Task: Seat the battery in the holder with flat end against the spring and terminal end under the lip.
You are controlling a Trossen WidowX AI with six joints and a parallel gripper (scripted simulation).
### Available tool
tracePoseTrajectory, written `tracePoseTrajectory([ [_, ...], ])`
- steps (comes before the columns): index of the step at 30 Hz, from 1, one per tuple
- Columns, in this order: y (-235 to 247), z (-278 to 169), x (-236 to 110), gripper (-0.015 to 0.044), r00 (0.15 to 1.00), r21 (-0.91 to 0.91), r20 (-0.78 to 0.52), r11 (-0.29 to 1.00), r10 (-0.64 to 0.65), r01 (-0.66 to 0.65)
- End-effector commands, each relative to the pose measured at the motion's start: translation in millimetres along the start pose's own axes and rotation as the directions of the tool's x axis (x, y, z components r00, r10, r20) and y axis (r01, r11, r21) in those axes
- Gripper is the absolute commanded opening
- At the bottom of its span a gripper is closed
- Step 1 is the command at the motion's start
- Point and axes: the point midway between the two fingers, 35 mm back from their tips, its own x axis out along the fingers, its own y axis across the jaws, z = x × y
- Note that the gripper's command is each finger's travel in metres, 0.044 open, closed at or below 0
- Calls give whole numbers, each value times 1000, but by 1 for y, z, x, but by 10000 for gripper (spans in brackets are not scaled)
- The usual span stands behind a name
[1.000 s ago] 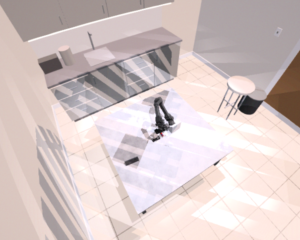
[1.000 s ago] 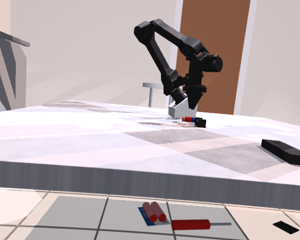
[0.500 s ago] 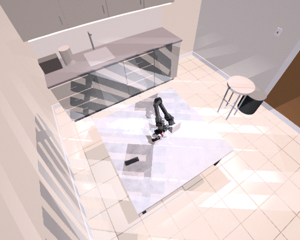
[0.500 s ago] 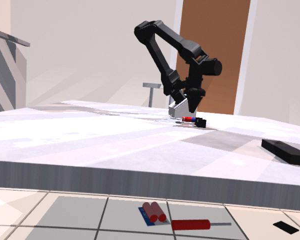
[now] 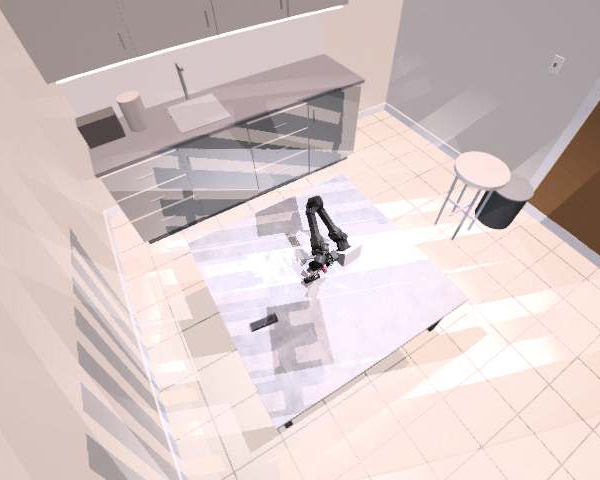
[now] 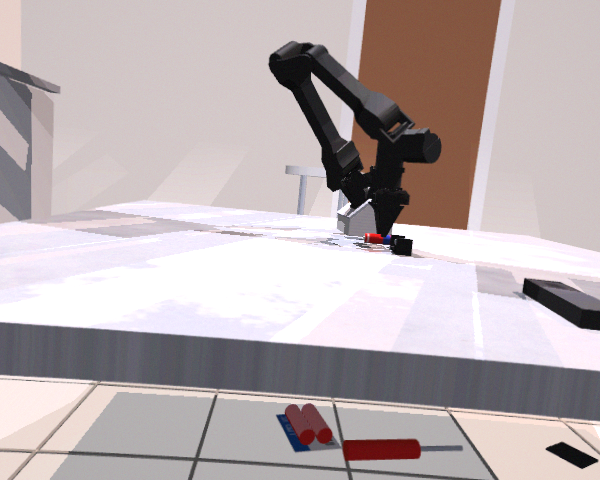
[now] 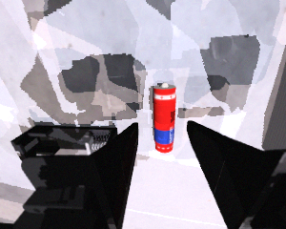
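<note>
The red battery (image 5: 324,269) (image 6: 373,238) (image 7: 164,114) with a blue band lies on the table, outside the holder. In the wrist view its terminal end points up and its flat end down. The black holder (image 5: 311,279) (image 6: 402,246) (image 7: 67,139) stands open side up to the left in the wrist view, its coil spring (image 7: 101,139) at the end nearer the battery; the left finger and gripper body hide part of it. My gripper (image 7: 162,126) is open and points down low over the table, one finger on each side of the battery in the wrist view, with gaps on both sides.
A pale ridged block (image 5: 350,255) (image 6: 359,221) (image 7: 280,100) stands close by the arm, at the right edge in the wrist view. A dark flat oblong object (image 5: 263,322) (image 6: 569,304) lies farther off on the table (image 5: 383,320).
</note>
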Motion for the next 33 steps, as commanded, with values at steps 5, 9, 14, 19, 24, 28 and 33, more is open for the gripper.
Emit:
tracePoseTrajectory([
  [5,-3,2,13,221,1000,-5,8,1000,-1,1],
  [9,-3,2,14,169,1000,-5,8,1000,-1,1],
  [14,-3,2,14,76,1000,-5,8,1000,-1,1],
  [19,-3,2,14,59,1000,-5,8,1000,-1,1],
  [24,-2,1,5,59,1000,-7,5,1000,-3,3],
  [28,-2,0,-21,59,1000,-6,4,1000,-2,2],
  [33,-2,1,-36,59,1000,-5,6,1000,-1,1],
])
